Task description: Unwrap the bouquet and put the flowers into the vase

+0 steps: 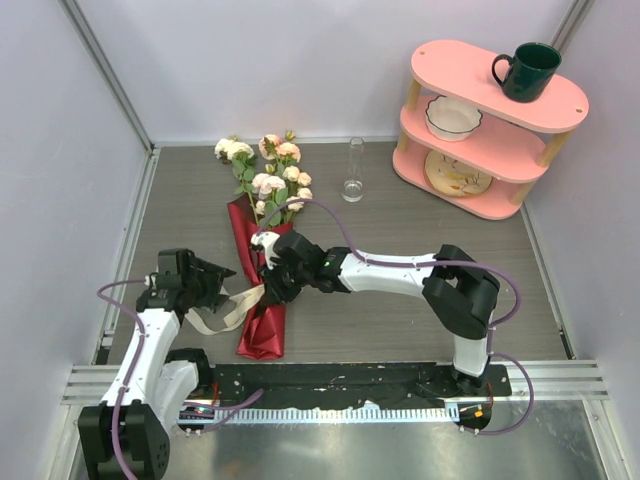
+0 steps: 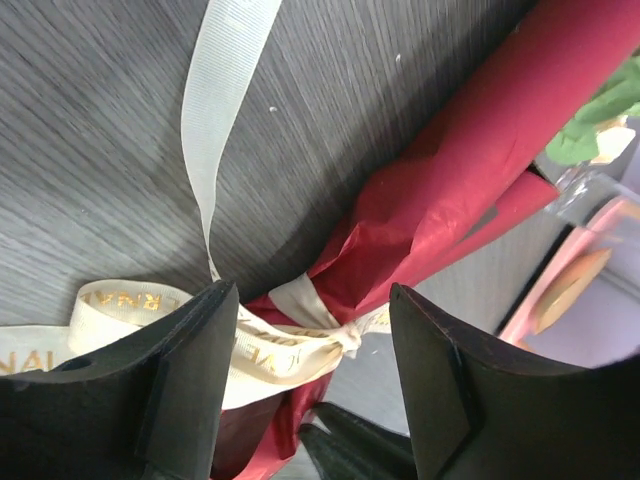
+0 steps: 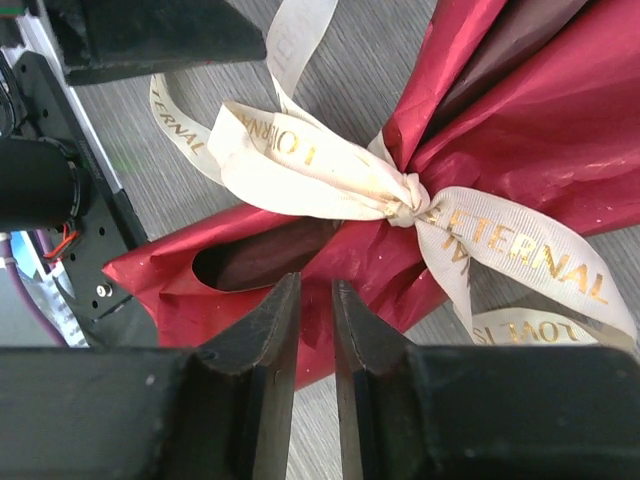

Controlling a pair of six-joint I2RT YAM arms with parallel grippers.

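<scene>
- The bouquet (image 1: 247,228) lies flat on the table (image 1: 430,225), left of centre, with its foot toward 6 o'clock and the flowers (image 1: 272,180) spilling out of the wrapping paper (image 3: 520,120) toward 12 o'clock
- The step in hand looks like undoing the ribbon (image 3: 300,165): the bow is not yet loosened, and its knot (image 3: 405,208) sits tight on the waist of the paper
- The left gripper (image 2: 312,298) sits at 9 o'clock of the knot with its fingers spread wide; a bow loop and the knot lie between them and nothing is pinched
- The right gripper (image 3: 315,305) hangs over the waist from 3 o'clock, fingers almost pressed together with only a slit left; red paper shows through the slit, but whether any is caught cannot be told
- To do this well, the left gripper should probably take the loose tail (image 2: 215,90) rather than a loop and draw it low along the table toward 9 o'clock, while the right gripper pins the paper so the bundle does not slide
- A steady pull suits it, since the paper looks thin enough to tear and the stems are slender
- The vase (image 1: 353,172) stands upright at 3 o'clock of the blooms, near but apart; it looks light with a narrow neck, so a swinging bundle could tip it
- A pink shelf (image 1: 450,65) stands in the 2 o'clock corner holding a mug (image 1: 530,68), a bowl (image 1: 452,118) and a plate (image 1: 458,178), well apart from the work
</scene>
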